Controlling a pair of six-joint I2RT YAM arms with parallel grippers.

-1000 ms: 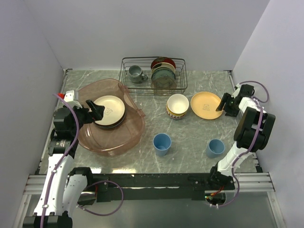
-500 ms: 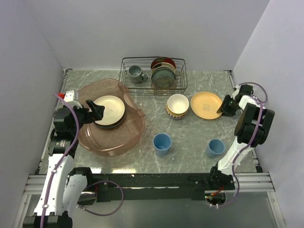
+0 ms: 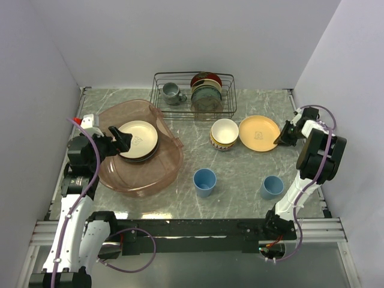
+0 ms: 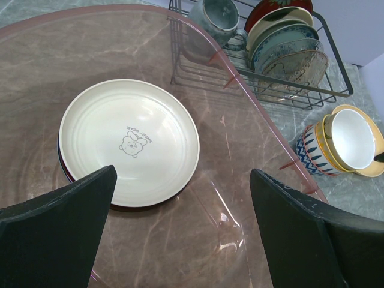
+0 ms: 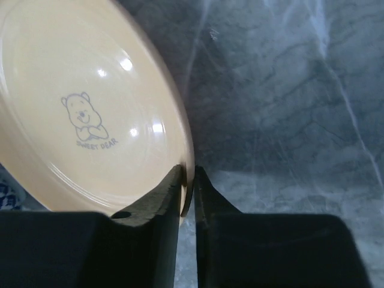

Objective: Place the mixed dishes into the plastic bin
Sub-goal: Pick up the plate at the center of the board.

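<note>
The right tool (image 5: pixel 187 180) grips the rim of the yellow-orange plate (image 5: pixel 84 108); the left tool (image 4: pixel 183 174) hangs released above the plastic bin (image 4: pixel 198 240).

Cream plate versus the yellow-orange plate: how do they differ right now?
The cream plate lies inside the plastic bin; the yellow-orange plate sits outside it on the table. Nothing holds the cream plate, with the left tool open above it; the right tool pinches the yellow-orange plate's rim. Both are round with a small bear print.
</note>
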